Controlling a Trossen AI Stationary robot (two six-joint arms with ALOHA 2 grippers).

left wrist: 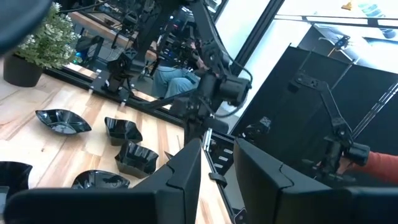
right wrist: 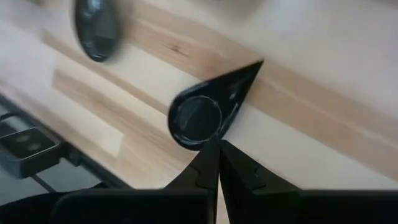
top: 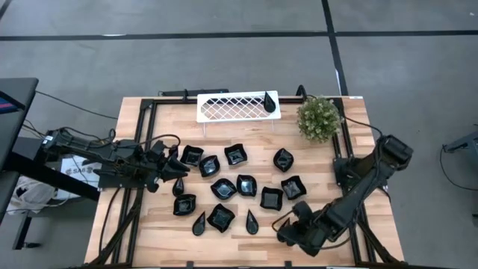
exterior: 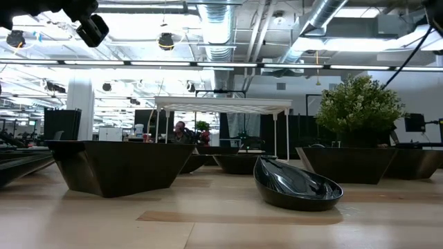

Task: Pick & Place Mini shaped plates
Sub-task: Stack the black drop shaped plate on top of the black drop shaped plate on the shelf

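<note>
While the right end effector (right wrist: 216, 148) hangs clenched and empty just beside a teardrop plate (right wrist: 205, 112) on the desk's (top: 314, 161) near right, it should open before straddling the rim; left end effector (top: 181, 170), part-open, waits left.

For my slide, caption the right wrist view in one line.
Shut right gripper poised just short of a black teardrop plate on the wooden table.

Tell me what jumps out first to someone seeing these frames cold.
The scatter of mini shaped plates across the middle of the wooden table, with one teardrop plate already on the white lattice tray at the far edge, beside the green bushy plant. Next, the right hand, shut, sits low at the near edge by a teardrop dish; the left hand waits at the left side.
</note>
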